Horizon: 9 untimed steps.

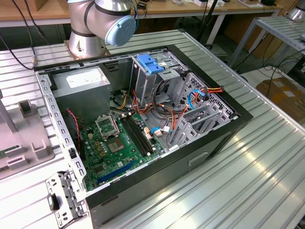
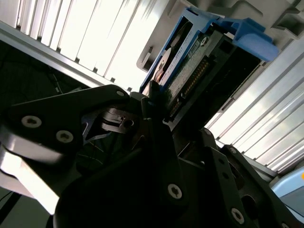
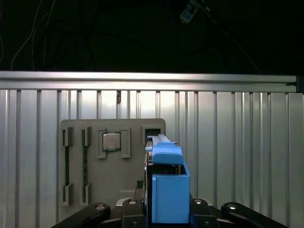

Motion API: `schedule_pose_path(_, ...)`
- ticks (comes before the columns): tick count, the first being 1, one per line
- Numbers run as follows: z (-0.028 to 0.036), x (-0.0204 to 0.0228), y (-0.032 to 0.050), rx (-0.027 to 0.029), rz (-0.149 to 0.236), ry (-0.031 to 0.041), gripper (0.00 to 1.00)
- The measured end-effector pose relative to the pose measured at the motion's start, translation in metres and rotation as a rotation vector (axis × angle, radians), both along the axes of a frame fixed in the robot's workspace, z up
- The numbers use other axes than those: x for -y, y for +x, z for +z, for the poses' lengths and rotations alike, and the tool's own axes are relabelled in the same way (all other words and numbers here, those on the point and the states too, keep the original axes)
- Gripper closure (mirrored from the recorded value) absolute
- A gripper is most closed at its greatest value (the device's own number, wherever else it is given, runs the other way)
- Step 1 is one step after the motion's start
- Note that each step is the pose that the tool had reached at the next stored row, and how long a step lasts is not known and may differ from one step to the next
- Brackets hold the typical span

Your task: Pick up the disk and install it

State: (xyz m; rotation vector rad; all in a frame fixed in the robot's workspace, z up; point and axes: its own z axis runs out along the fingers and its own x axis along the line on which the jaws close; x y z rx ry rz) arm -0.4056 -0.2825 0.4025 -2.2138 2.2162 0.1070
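- Gripper (image 3: 164, 207): clamped on the disk (image 3: 168, 190), one black finger on either side of its near end; seen in both wrist views.
- Disk: held on edge, a blue rail facing the first wrist camera. The second wrist view shows its label and connector row.
- Far end of the disk lies at the grey tray (image 3: 109, 180); contact cannot be told.
- Tray lies on the ribbed table (image 3: 237, 142) and carries a chip (image 3: 111, 141).
- Exterior view: open case (image 1: 157, 176) on the table, with a blue-latched cage (image 1: 143, 83) inside.

Ribbed metal table (image 1: 259, 191) with open computer case (image 1: 143, 185) and grey fixture tray (image 1: 26, 152)
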Motion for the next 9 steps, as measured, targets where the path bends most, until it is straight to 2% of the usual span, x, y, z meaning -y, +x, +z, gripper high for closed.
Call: schedule_pose_path(9, 0.0035, 0.0000, 0.0000, 0.0001, 0.000, 0.0000, 0.64)
